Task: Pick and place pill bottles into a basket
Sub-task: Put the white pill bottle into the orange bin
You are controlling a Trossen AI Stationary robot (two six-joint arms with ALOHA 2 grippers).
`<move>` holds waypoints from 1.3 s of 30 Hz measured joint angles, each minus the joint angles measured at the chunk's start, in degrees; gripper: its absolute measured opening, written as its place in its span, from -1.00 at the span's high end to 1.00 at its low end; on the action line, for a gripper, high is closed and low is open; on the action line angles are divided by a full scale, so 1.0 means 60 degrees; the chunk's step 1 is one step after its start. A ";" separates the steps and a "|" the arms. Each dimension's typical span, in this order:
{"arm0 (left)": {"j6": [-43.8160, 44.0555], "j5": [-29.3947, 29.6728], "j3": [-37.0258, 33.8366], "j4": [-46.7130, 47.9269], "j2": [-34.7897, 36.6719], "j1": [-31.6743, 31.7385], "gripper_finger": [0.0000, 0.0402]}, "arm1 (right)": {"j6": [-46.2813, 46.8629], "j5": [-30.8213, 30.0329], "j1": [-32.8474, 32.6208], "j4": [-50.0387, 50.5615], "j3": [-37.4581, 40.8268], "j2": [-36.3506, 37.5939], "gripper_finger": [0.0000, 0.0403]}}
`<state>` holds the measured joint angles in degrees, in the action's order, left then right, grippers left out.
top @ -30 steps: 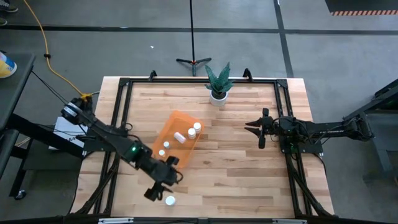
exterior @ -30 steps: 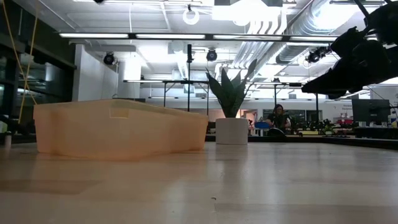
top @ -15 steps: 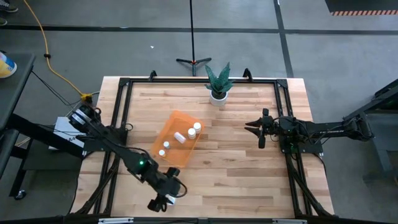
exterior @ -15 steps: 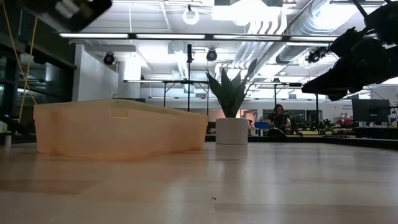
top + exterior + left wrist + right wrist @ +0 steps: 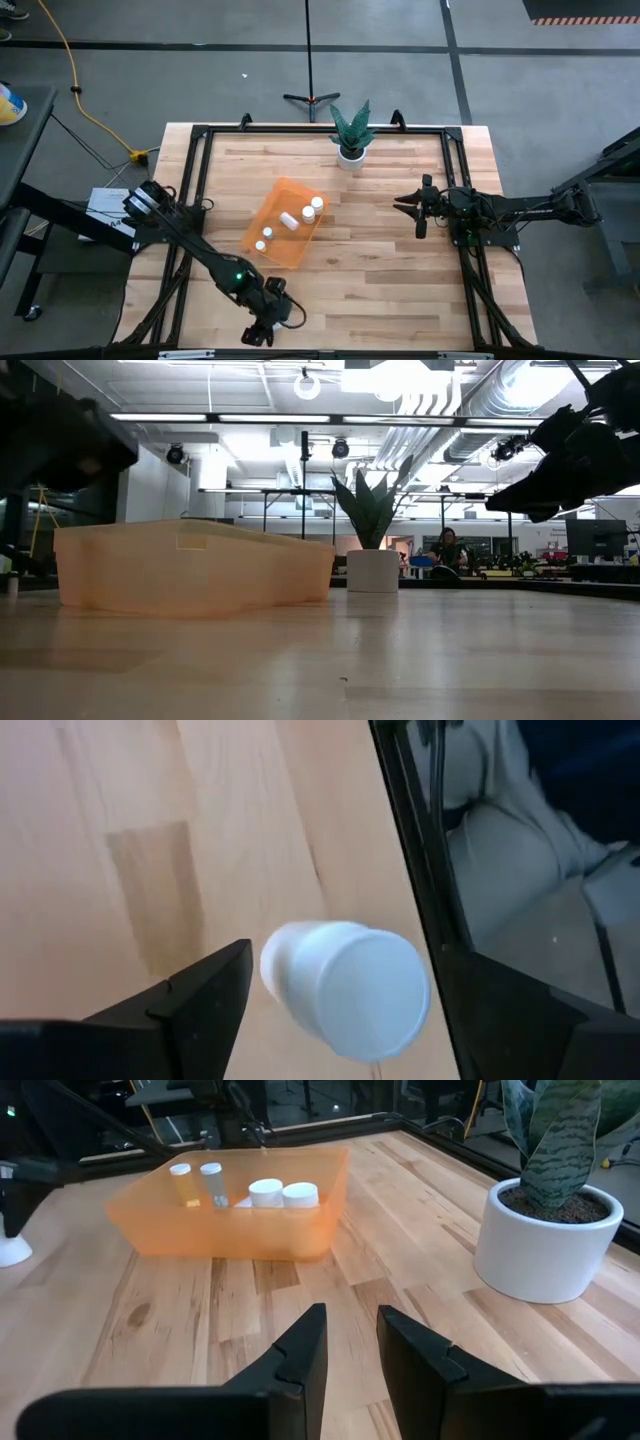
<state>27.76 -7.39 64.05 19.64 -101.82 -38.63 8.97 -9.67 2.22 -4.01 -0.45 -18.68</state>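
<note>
The orange basket (image 5: 283, 222) lies on the table left of the middle, with several white pill bottles (image 5: 312, 207) in it. It also shows in the right wrist view (image 5: 230, 1215). One more white pill bottle (image 5: 345, 985) rests on the wood near the table's near edge, its round end toward the left wrist camera. My left gripper (image 5: 262, 328) is open above it and hides it in the high view. Its two fingers (image 5: 200, 995) stand on either side of the bottle. My right gripper (image 5: 418, 212) waits at the right, slightly open and empty.
A white plant pot (image 5: 350, 154) with a green plant stands at the far edge, also in the right wrist view (image 5: 545, 1240). A black frame rail (image 5: 420, 870) runs along the table's edge right beside the lone bottle. Bare wood lies between basket and right gripper.
My left gripper has gone toward the table's near edge and down, from beside the lone bottle to over it, so that it now covers the bottle in the high view. The bottle has stayed in place.
</note>
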 joint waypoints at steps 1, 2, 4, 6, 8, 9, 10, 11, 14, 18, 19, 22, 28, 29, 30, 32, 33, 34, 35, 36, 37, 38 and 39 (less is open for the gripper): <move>0.0024 -0.0008 0.0000 -0.0004 -0.0067 -0.0043 -0.78 | 0.0000 -0.0003 -0.0001 0.0004 0.0000 0.0000 0.59; 0.0031 -0.0004 0.0000 0.0017 -0.0128 -0.0081 -0.78 | 0.0000 -0.0003 0.0001 0.0004 0.0000 0.0000 0.59; 0.0089 0.0039 0.0000 -0.0049 -0.0263 -0.0084 -0.78 | 0.0000 -0.0003 0.0003 0.0004 0.0003 0.0000 0.59; 0.0172 0.0107 0.0000 0.0052 -0.0354 -0.0070 -0.78 | 0.0000 -0.0003 0.0002 0.0002 0.0000 0.0000 0.59; 0.0174 0.0228 0.0000 0.0103 -0.0397 -0.0066 -0.78 | 0.0000 -0.0001 0.0001 0.0002 0.0002 0.0000 0.59; 0.0173 0.0322 0.0000 0.0166 -0.0397 -0.0065 -0.77 | 0.0000 -0.0003 0.0002 -0.0004 0.0000 0.0000 0.59; 0.0176 0.0380 0.0000 0.0211 -0.0397 -0.0063 -0.75 | 0.0000 -0.0003 -0.0001 -0.0004 0.0003 0.0000 0.59; 0.0173 0.0444 0.0000 0.0268 -0.0397 -0.0066 -0.71 | 0.0000 -0.0003 0.0003 0.0000 0.0000 0.0000 0.59; 0.0173 0.0480 0.0000 0.0302 -0.0397 -0.0066 -0.57 | 0.0000 -0.0003 0.0002 0.0006 0.0002 0.0000 0.59; 0.0092 0.0499 0.0000 0.0297 -0.0397 -0.0064 -0.33 | 0.0000 -0.0003 0.0003 0.0007 0.0003 0.0000 0.59; 0.0092 0.0506 0.0000 0.0285 -0.0397 -0.0062 -0.27 | -0.0005 -0.0003 0.0003 0.0007 0.0001 0.0000 0.59; 0.0096 0.0491 0.0041 0.0268 -0.0394 -0.0059 -0.11 | -0.0025 -0.0003 0.0000 0.0010 0.0003 0.0000 0.59; -0.0337 0.0406 0.1133 0.1757 -0.0390 -0.0062 -0.08 | -0.0029 -0.0003 0.0001 0.0040 0.0002 0.0000 0.59; -0.0439 0.0586 0.1402 0.2310 -0.0390 -0.0062 -0.11 | -0.0029 -0.0003 0.0002 0.0040 0.0002 0.0000 0.59; -0.0539 0.0816 0.1683 0.2910 -0.0390 -0.0062 -0.15 | -0.0029 -0.0003 0.0003 0.0040 0.0000 0.0000 0.59; -0.0669 0.1370 0.2271 0.4125 -0.0390 -0.0062 -0.21 | -0.0022 -0.0003 0.0003 0.0040 0.0001 0.0000 0.59; -0.0789 0.1734 0.2541 0.4814 -0.0388 -0.0051 -0.21 | -0.0022 -0.0003 0.0000 0.0044 0.0003 0.0000 0.59; -0.0927 0.2061 0.2779 0.5441 -0.0390 0.0000 -0.21 | -0.0022 -0.0003 0.0003 0.0046 0.0003 0.0000 0.59; -0.1082 0.2376 0.2997 0.5949 -0.0390 0.0059 -0.20 | -0.0022 -0.0003 0.0000 0.0053 0.0003 0.0000 0.59; -0.1193 0.2660 0.3195 0.6318 -0.0390 0.0120 -0.17 | -0.0022 -0.0003 0.0003 0.0055 0.0002 0.0000 0.59; -0.1311 0.2924 0.3379 0.6647 -0.0390 0.0235 -0.14 | -0.0018 -0.0003 0.0001 0.0055 0.0003 0.0000 0.59; -0.1407 0.3102 0.3537 0.6974 -0.0390 0.0356 -0.11 | -0.0018 -0.0003 0.0002 0.0057 0.0002 0.0000 0.59; -0.1550 0.3161 0.3678 0.7260 -0.0390 0.0498 -0.08 | -0.0018 -0.0003 -0.0001 0.0058 0.0000 0.0000 0.59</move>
<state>18.46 11.57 86.12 63.20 -104.16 -35.64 8.86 -9.69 2.22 -3.66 -0.45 -18.68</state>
